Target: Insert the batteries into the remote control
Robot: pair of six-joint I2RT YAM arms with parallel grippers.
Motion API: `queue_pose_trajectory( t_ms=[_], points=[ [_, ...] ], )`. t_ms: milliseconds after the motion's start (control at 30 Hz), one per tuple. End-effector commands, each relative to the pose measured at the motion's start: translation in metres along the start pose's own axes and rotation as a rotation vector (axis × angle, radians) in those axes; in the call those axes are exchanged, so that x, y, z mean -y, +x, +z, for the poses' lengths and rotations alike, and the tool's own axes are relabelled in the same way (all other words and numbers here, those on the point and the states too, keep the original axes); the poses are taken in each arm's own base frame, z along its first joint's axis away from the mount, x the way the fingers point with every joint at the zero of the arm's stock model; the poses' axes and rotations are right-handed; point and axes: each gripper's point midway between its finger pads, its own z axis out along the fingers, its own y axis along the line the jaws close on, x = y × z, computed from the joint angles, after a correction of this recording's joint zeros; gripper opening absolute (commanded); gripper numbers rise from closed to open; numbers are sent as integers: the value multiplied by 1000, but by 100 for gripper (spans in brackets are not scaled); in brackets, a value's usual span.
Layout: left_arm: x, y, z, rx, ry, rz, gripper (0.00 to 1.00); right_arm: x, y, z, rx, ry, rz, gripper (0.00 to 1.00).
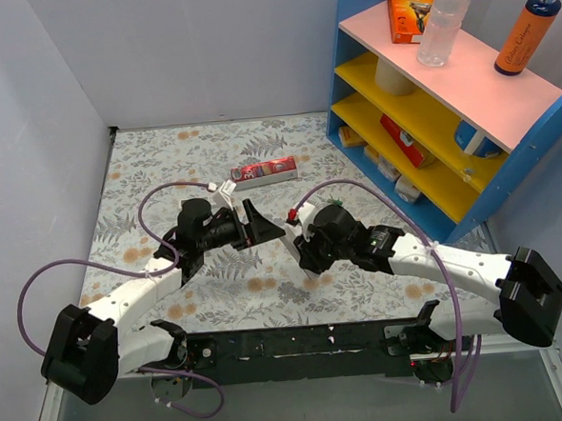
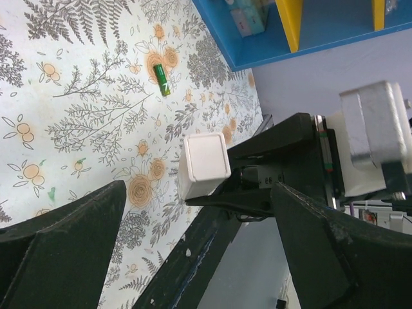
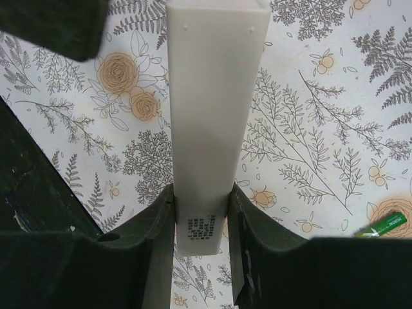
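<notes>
Closest to the right wrist camera are the two dark fingers [image 3: 154, 238] of my right end effector [image 3: 201, 209], part closed and clamped on the sides of the remote control [image 3: 215, 96] near its lower end. A small printed code sits between them. The white bar runs off toward 12 o'clock, raised off the flowered desk [image 3: 309, 96]. My left end effector [image 2: 193, 199] stands spread wide and empty. The square end of the remote faces into its gap, and I cannot tell whether it touches either finger.

Judging the task, loading has not started. One green battery [image 3: 383, 225] lies loose on the desk at about 4 o'clock from the remote in the right wrist view. In the left wrist view it lies at 11 o'clock, well apart from both end effectors. I have hold of no battery.

I cannot see the battery bay, so I cannot say whether its cover is on or off, or whether a cell already sits inside. Any other batteries are out of view. From above, my wrists cover most of the remote. A red carton [image 1: 264, 171] lies behind them at 12 o'clock.
</notes>
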Motion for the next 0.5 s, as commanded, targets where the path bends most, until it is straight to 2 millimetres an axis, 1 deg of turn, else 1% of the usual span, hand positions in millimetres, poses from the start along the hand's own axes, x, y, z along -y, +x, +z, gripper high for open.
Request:
queue_pose_trajectory(
  t_ms=[0,100,233,267,300,333,367,433,467],
  points=[
    [9,3,3,-37,45,3,95,-12,-31,-5,98,-40,-94,1],
    [8,5,6,-54,45,-6,93,-15,-31,-4,100,-39,-134,1],
    [9,8,6,-71,56,-2,93,-16,-30,-5,107,-39,-130,1],
    [11,9,5,-72,62,10,93,-12,-36,-7,132,-11,-123,1],
    [12,8,4,-68,66,21,93,-11,-37,-8,142,-8,-109,1],
    [17,6,1,-54,82,49,93,-12,-39,-9,156,-11,-99,1],
    [17,6,0,-47,88,74,94,-14,-45,-13,192,-17,-91,1],
    [29,1,-7,-7,134,136,94,-18,-52,-18,237,-30,-54,1],
    [26,4,-9,4,139,151,94,-19,-56,-25,265,-35,-41,1]
  ],
)
